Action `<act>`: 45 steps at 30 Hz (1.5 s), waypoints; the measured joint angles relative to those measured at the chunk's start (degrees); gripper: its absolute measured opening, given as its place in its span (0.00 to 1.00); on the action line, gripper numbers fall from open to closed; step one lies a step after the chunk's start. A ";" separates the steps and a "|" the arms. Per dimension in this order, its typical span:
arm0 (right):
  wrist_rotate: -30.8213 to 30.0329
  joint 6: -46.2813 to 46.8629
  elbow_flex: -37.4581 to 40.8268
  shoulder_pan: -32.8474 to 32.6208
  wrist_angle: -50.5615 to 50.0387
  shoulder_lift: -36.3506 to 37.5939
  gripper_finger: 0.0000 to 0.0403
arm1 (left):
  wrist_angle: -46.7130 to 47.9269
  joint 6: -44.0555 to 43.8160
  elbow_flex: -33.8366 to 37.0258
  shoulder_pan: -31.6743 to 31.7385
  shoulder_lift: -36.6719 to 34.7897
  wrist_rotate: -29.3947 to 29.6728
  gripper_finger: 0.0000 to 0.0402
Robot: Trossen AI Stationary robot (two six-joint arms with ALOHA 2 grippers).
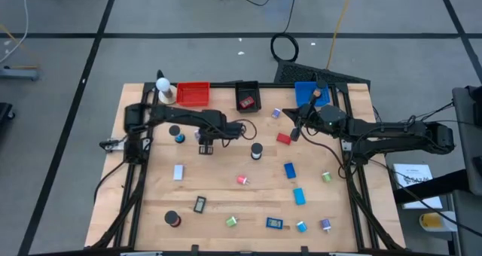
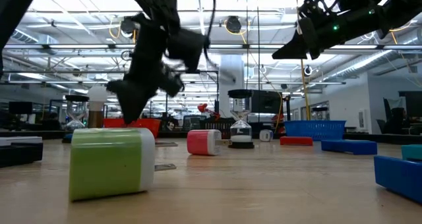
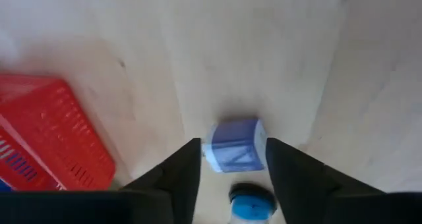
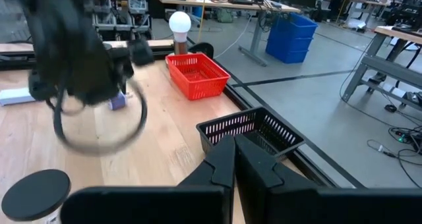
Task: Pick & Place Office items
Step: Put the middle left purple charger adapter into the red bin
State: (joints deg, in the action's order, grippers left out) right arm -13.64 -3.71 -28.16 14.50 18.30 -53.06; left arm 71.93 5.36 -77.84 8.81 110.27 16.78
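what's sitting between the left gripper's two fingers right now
A small light-blue block, seen in the left wrist view between the left gripper's open fingers; whether they touch it is unclear.

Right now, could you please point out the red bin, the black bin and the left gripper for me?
red bin [image 1: 193,94]: high view, on its mesh floor.
black bin [image 4: 254,128]: right wrist view, on its near wall.
left gripper [image 3: 232,165]: left wrist view, midway between its fingertips.
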 joint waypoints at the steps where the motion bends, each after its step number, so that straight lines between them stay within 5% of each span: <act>1: 0.01 0.00 0.00 0.00 -0.29 -0.01 0.00 | -1.45 -0.96 0.48 0.21 -1.89 -1.23 0.38; 7: 0.07 0.00 0.00 0.00 -0.51 -0.02 0.00 | -10.77 -21.29 8.54 2.69 -15.37 -8.36 0.30; 12: 0.20 0.00 0.00 0.02 0.45 -0.02 0.00 | -13.87 -36.05 16.64 4.18 -20.01 -8.71 0.40; 20: 0.21 -0.01 0.00 0.02 0.64 -0.02 0.00 | -23.62 -37.12 21.84 8.17 -18.76 -9.68 0.72; 25: 0.21 -0.02 0.00 0.02 0.71 -0.02 0.00 | -21.66 -38.53 21.27 9.27 -17.65 -9.15 0.80; 35: 0.21 -0.02 0.00 0.02 0.71 -0.02 0.00 | -20.03 -40.17 21.48 9.10 -16.08 -9.29 0.79; 45: 0.23 -0.02 0.00 0.02 0.71 -0.01 0.00 | -23.42 -35.79 21.34 9.07 -12.08 -9.69 0.54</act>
State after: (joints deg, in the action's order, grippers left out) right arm -13.41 -3.73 -28.16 14.52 19.00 -53.08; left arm 48.51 -30.42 -56.50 17.88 98.19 7.09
